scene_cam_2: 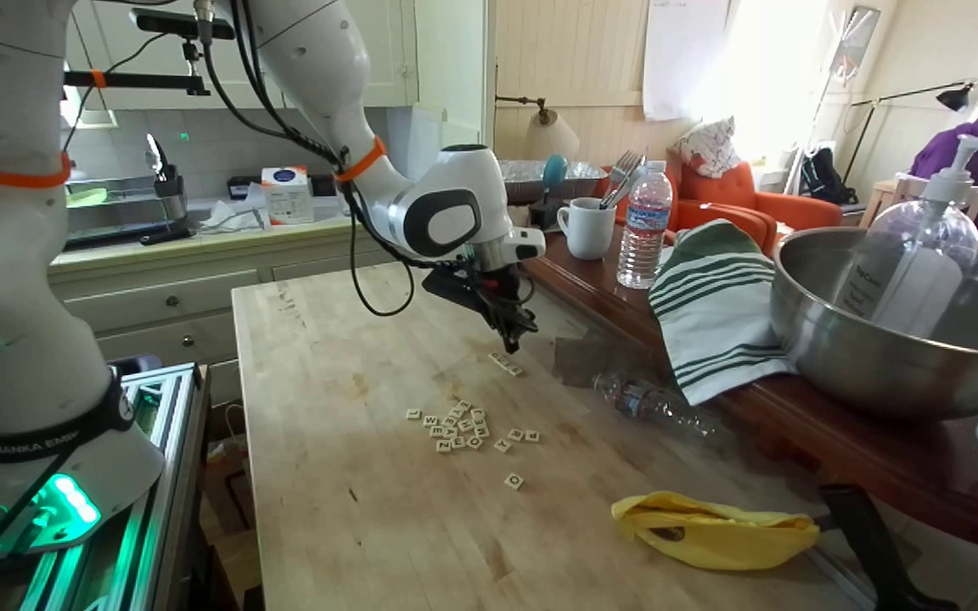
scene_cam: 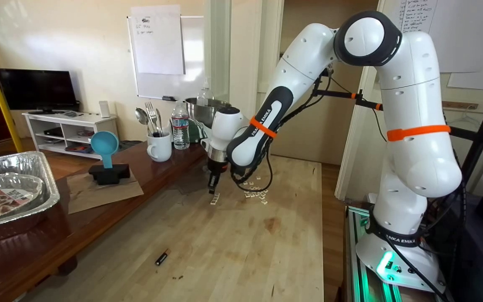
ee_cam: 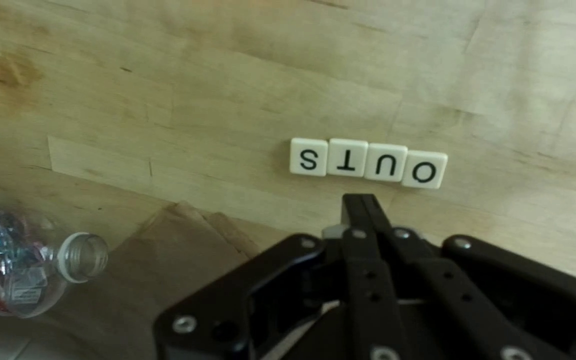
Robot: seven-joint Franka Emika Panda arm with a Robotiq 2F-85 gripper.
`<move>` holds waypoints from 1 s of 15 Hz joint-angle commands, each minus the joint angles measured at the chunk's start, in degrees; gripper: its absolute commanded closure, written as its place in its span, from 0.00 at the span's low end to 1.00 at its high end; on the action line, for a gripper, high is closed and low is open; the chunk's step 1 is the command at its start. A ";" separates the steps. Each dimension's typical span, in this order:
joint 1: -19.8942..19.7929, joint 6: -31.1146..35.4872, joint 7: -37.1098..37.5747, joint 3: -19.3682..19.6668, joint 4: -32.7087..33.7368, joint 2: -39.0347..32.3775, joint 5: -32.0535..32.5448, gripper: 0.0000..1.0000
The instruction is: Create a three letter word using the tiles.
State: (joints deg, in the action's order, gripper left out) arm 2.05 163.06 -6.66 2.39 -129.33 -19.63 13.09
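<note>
White square letter tiles lie on the wooden table. In the wrist view a row of tiles stands edge to edge: S (ee_cam: 309, 157), T (ee_cam: 347, 158), U (ee_cam: 386, 162) and one that looks like O (ee_cam: 422, 170), upside down here. The row (scene_cam: 214, 199) also shows in an exterior view (scene_cam_2: 505, 364). More tiles lie in a loose cluster (scene_cam_2: 459, 427), with a lone O tile (scene_cam_2: 514, 482) apart from it. My gripper (ee_cam: 359, 197) is shut with its fingertips together and nothing between them. It hangs close to the row in both exterior views (scene_cam: 212, 189) (scene_cam_2: 512, 346).
A raised dark wood counter (scene_cam: 141, 170) runs along the table, bearing a mug, bottle and steel bowl (scene_cam_2: 905, 339). A clear bottle (ee_cam: 23, 270) lies near brown paper (ee_cam: 168, 280). A battery (scene_cam: 162, 257) and a yellow cloth-like item (scene_cam_2: 710, 530) lie on the table.
</note>
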 commanded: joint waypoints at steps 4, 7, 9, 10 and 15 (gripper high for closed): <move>0.33 0.06 -0.27 1.49 0.96 -1.46 1.87 1.00; 0.04 -0.01 -0.87 1.06 0.92 -1.90 1.45 1.00; 0.20 -0.25 -0.88 1.18 0.96 -2.21 1.61 1.00; 0.32 -0.23 -0.88 1.32 0.95 -2.33 1.81 1.00; 0.53 0.34 -1.45 1.82 0.82 -2.99 3.12 1.00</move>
State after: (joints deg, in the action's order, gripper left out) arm 2.09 163.06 -7.88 3.34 -129.01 -21.45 14.18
